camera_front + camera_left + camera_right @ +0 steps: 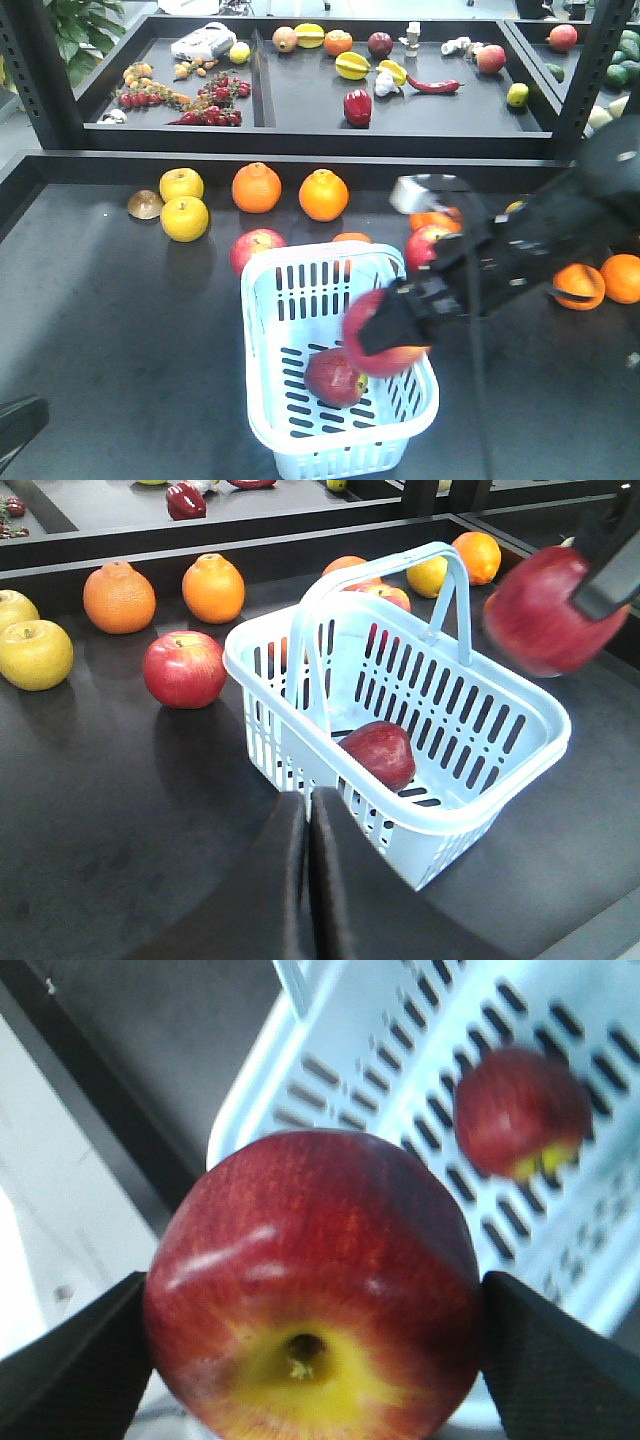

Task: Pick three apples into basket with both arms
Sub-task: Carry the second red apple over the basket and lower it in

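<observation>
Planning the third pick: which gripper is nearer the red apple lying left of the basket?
Right. The left gripper sits off at the front left corner, well away from that apple; the right gripper is over the basket.

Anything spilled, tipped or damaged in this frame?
Nothing stands out. The basket sits upright with one apple inside; the right gripper holds a second apple above it, intact. The left gripper is shut, empty.

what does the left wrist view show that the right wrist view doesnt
Only the left wrist view: the shut left tool, the basket handle, a red apple on the table, oranges and yellow apples.
Only the right wrist view: the held apple's yellow stem end and both fingers of the right tool against its sides.
Both: the basket, the apple inside it and the held apple.
</observation>
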### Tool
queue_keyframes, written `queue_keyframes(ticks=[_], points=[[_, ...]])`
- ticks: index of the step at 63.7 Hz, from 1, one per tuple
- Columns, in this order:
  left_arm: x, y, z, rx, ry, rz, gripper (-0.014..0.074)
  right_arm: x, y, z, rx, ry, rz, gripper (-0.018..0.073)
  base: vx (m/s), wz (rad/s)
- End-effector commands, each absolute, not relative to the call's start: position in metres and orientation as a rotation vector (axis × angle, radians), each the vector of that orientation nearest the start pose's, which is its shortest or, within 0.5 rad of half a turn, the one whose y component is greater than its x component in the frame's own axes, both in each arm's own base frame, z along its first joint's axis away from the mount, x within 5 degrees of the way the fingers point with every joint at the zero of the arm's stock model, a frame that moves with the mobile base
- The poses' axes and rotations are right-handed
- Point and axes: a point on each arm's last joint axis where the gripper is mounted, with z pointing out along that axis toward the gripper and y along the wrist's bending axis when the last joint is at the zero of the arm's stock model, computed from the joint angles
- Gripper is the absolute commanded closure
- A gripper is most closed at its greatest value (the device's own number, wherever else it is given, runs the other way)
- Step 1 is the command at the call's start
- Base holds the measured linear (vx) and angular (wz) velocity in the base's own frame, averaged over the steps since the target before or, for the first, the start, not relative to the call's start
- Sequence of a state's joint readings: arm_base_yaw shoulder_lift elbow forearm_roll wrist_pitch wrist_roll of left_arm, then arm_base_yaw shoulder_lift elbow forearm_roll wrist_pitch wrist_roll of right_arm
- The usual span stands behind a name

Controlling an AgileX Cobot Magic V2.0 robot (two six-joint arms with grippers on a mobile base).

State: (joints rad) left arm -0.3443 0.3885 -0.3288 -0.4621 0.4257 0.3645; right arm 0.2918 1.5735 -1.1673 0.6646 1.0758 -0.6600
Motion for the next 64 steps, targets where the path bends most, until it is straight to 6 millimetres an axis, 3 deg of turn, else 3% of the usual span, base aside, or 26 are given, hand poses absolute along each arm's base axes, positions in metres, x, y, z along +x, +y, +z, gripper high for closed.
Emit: queue_keyframes(ticks=[1,11,27,35,47,54,64], points=[[0.079,-0.045,0.275,0.349,1.845,-0.465,0.0602,0.282,0.153,0.291,-0.905,2.425,0.78,0.0564,0.0,0.0],[0.079,-0.045,0.275,0.349,1.845,-0.465,0.0602,0.29,0.17,0.277,-0.89,2.415,0.754,0.0564,0.0,0.0],[0.079,-0.045,0.275,0.349,1.845,-0.465,0.0602,0.305,0.176,0.24,-0.861,2.521,0.761,0.0529,0.0,0.0],[0.079,-0.045,0.275,0.349,1.845,-0.466,0.0602,0.309,0.177,0.227,-0.864,2.553,0.756,0.0392,0.0,0.0],[0.079,-0.045,0.275,0.349,1.845,-0.466,0.0602,0.314,0.177,0.226,-0.841,2.532,0.729,0.0006,0.0,0.0],[0.079,-0.045,0.275,0.349,1.845,-0.466,0.0602,0.314,0.177,0.225,-0.844,2.528,0.715,-0.016,0.0,0.0],[0.079,-0.045,0.275,0.349,1.845,-0.466,0.0602,0.314,0.177,0.226,-0.867,2.52,0.711,-0.0162,0.0,0.0]])
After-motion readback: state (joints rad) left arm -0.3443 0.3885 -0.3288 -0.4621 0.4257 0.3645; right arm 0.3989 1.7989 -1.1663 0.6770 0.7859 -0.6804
